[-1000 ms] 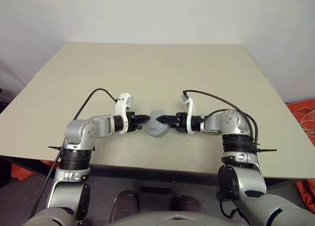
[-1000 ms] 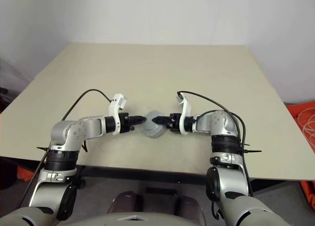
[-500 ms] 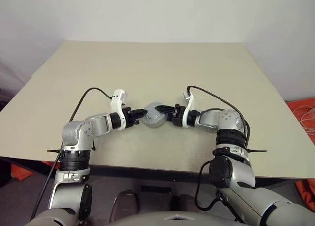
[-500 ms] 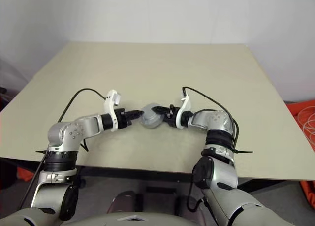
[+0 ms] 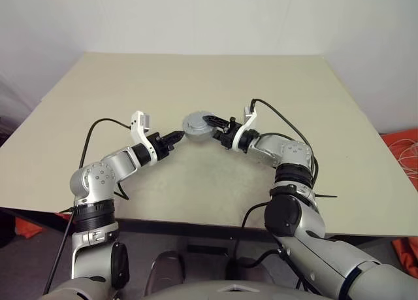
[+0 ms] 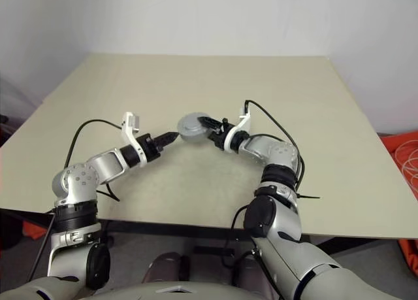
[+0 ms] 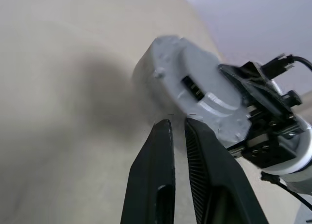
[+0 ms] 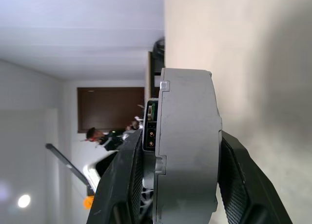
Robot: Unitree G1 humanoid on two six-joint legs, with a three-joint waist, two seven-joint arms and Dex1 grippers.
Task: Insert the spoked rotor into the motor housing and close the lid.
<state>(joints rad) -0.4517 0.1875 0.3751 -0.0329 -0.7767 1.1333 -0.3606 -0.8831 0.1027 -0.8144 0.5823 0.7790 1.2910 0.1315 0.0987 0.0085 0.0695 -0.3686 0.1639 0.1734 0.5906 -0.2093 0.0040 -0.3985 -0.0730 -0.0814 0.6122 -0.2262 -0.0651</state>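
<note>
1 second has taken the motor housing (image 5: 197, 125) off the table (image 5: 215, 84), clamped between your right gripper (image 5: 215, 125) fingers; the shut, empty left gripper (image 5: 175, 138) sits just beside it. Assembly looks done.

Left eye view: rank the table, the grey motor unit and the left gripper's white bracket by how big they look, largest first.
1. The table, by far the largest.
2. The grey motor unit, held in the right gripper.
3. The white bracket behind the left gripper; it looks close to the unit in size, so ranks 2 and 3 are unsure.
</note>
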